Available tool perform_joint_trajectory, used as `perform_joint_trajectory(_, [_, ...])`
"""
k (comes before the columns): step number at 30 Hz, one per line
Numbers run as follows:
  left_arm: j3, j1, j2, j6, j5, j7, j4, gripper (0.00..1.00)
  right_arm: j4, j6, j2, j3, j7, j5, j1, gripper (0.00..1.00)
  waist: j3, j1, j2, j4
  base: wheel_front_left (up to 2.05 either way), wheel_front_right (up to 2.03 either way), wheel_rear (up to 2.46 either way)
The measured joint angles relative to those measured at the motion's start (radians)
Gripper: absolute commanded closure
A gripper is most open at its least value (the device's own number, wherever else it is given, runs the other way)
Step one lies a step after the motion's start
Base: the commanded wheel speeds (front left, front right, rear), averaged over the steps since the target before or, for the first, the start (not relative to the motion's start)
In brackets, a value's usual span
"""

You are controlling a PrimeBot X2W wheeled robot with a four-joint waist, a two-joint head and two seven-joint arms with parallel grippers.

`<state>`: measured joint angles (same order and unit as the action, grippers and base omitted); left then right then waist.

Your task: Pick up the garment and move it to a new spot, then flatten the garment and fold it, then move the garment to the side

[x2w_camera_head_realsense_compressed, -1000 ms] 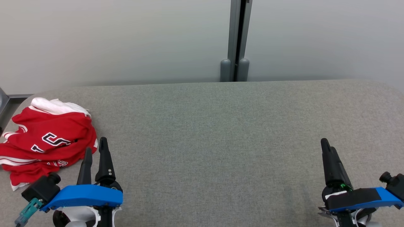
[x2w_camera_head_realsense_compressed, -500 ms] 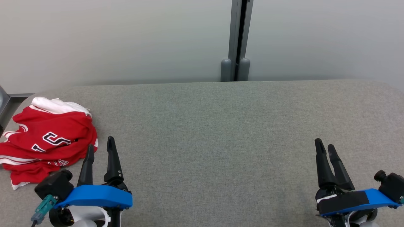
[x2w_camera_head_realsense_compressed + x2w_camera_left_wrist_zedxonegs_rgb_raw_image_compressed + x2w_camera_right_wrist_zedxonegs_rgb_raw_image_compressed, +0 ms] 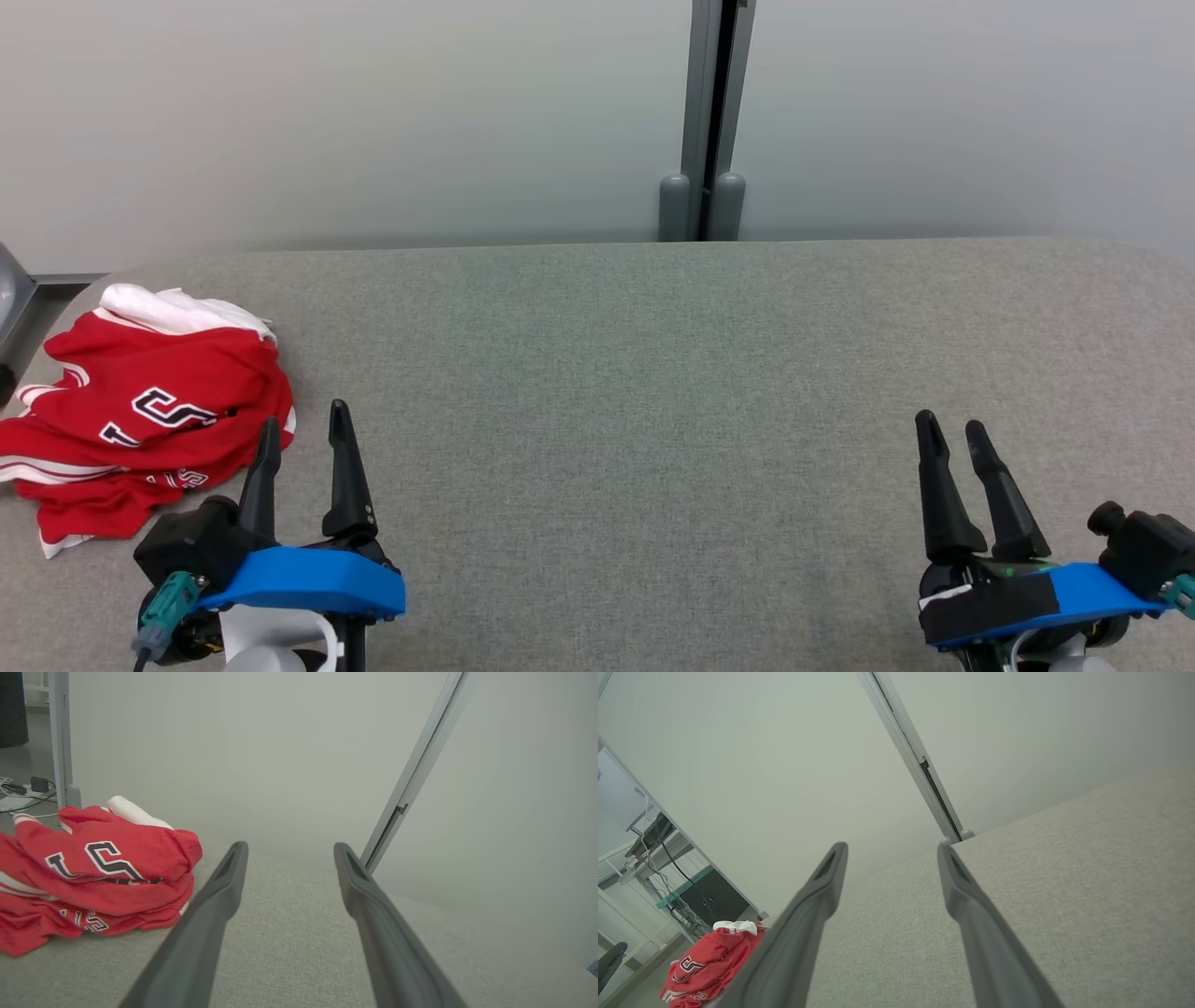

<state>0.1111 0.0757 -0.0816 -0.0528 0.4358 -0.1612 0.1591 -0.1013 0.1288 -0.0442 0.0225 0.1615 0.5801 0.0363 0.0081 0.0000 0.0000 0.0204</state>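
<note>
The garment (image 3: 140, 411) is a red jersey with white trim and black letters, lying crumpled at the table's left end; it also appears in the left wrist view (image 3: 93, 877) and far off in the right wrist view (image 3: 710, 963). My left gripper (image 3: 303, 425) stands open just right of the garment, its fingers apart from the cloth and holding nothing. Near the front right of the table my right gripper (image 3: 952, 429) is open and empty, far from the garment.
The grey fabric-covered table (image 3: 635, 373) stretches wide between the two grippers. Pale partition panels with a grey post (image 3: 705, 121) stand behind its far edge. Beyond the table's left end are cables and office furniture (image 3: 668, 877).
The left gripper has shifted right. The right gripper has moved left and its two fingers now show apart. The garment lies as it did.
</note>
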Motion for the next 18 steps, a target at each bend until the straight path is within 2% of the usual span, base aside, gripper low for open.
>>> perform_joint_trajectory(18, [0.020, 0.004, -0.003, -0.014, -0.133, -0.040, 0.001, 0.00, 0.006, 0.000, -0.001, 0.009, 0.039, -0.159, -0.005, 0.00, 0.005, 0.0000, 0.0000, 0.008, 0.00, 0.00, 0.00])
